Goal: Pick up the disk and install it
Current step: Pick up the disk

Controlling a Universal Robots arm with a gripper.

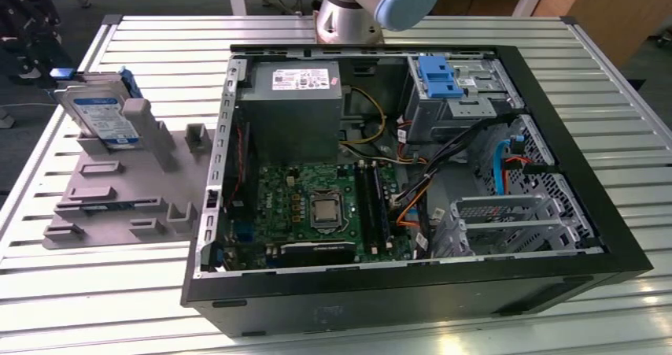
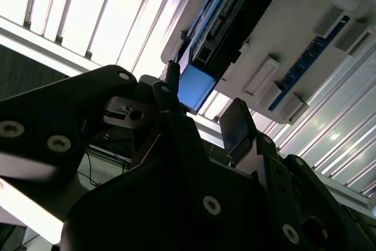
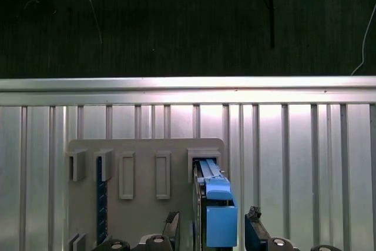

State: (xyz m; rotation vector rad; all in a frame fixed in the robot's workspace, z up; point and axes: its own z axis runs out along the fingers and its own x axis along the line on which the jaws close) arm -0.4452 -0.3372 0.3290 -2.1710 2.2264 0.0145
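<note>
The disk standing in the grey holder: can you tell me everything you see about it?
The disk is a flat silver rectangle with a white-and-blue label, clipped in a blue plastic frame. It stands on edge, nearly upright, in a slot of the grey holder on the slatted table, at the exterior view's left of the open computer case. In the first wrist view the open gripper straddles its blue end, apparently not touching.

The disk (image 1: 103, 120) is silver with a white-and-blue label and a blue frame, on a plain grey holder (image 1: 116, 194). The table (image 1: 105, 300) is silvery, ribbed in stripes. The case (image 1: 420, 292) is black, its board (image 1: 299, 194) green, the gripper (image 2: 202, 101) black.
</note>
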